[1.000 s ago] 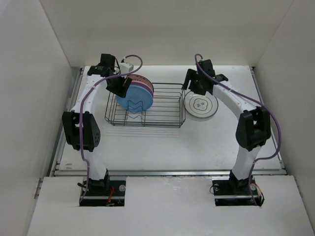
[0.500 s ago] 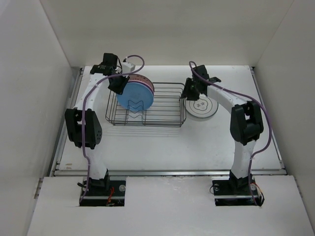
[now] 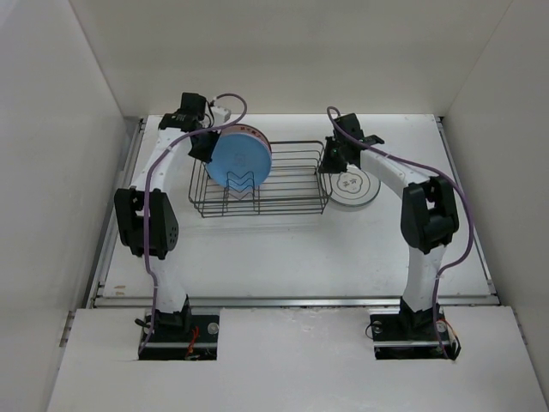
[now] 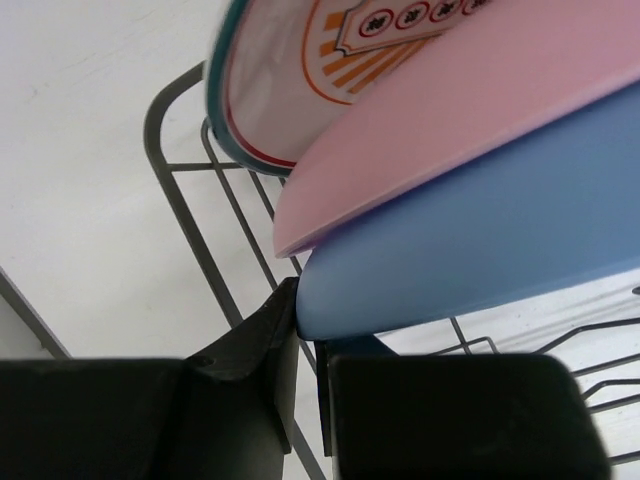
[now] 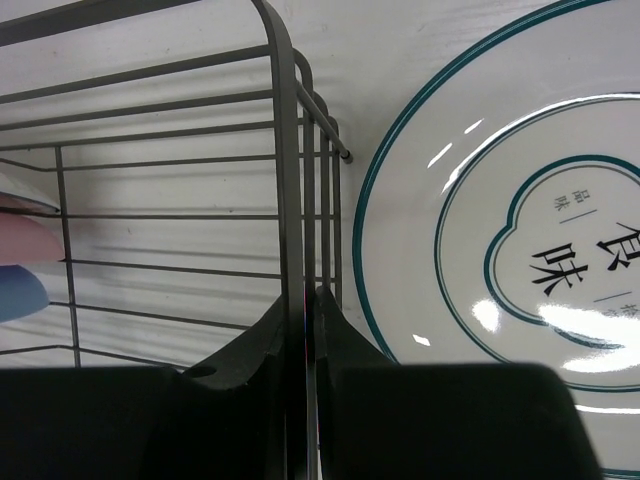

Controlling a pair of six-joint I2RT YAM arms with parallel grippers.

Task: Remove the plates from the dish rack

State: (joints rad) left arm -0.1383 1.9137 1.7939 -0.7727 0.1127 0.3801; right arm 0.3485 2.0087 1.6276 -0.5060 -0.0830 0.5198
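The dark wire dish rack [image 3: 292,184] sits at mid-table with three plates standing in its left end. The blue plate [image 3: 240,161] is in front, with the pink plate [image 4: 450,120] behind it and an orange-patterned, dark-rimmed plate [image 4: 280,70] behind that. My left gripper [image 3: 204,146] is shut on the left edge of the blue plate [image 4: 480,250], one finger on each face. My right gripper [image 3: 331,160] is shut on the rack's right end wire [image 5: 290,150]. A white plate with teal rim [image 3: 353,184] lies flat on the table just right of the rack.
White walls enclose the table on the left, right and back. The rack's right part is empty. The white plate [image 5: 480,250] lies almost touching the rack's right end. Both arm bases stand at the near edge.
Both grippers have closed, the left on the blue plate and the right on the rack's end wire. The right arm came down to the rack. The rack shifted slightly right.
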